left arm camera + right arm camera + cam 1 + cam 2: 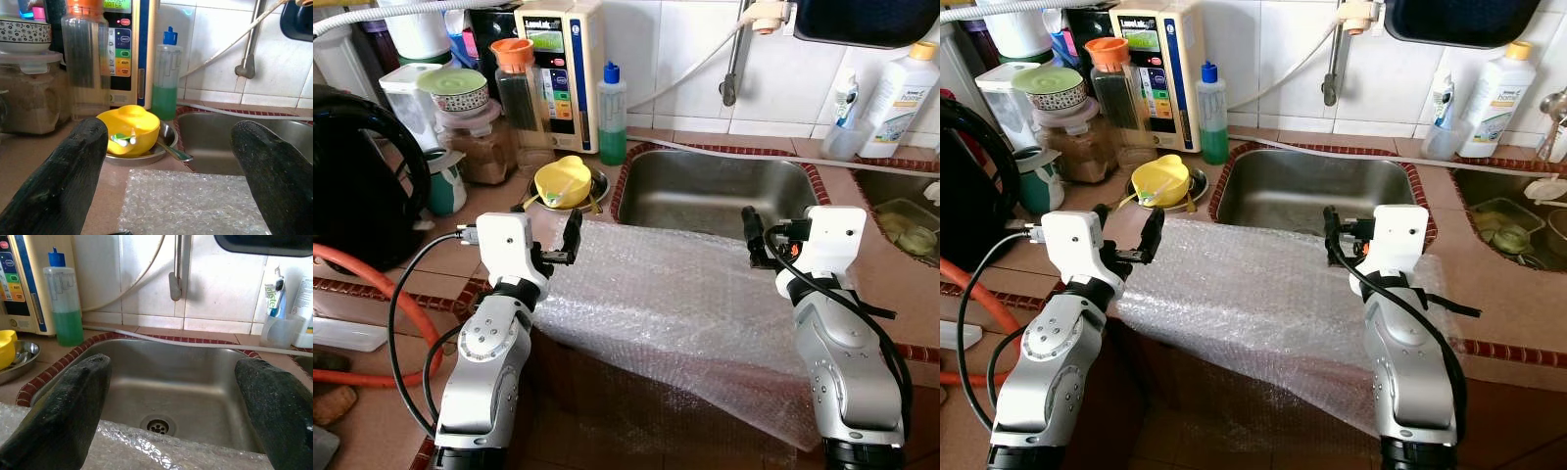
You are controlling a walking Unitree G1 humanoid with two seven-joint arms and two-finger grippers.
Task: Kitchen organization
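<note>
A sheet of clear bubble wrap [675,304] lies on the tiled counter in front of the steel sink [705,191] and hangs over the counter's front edge. My left gripper [566,243] hovers open at the sheet's far left corner, its fingers [73,166] wide apart with nothing between them. My right gripper [754,240] stands open at the sheet's far right edge, facing the sink basin [161,396]. A yellow bowl [563,179] sits in a steel dish just beyond the left gripper.
Along the back wall stand a green soap bottle [612,117], a water purifier [558,69], a clear pitcher with an orange lid [519,98] and jars. A black appliance [357,186] and an orange hose [372,284] are at left. A white bottle [898,98] and a second basin [901,220] are at right.
</note>
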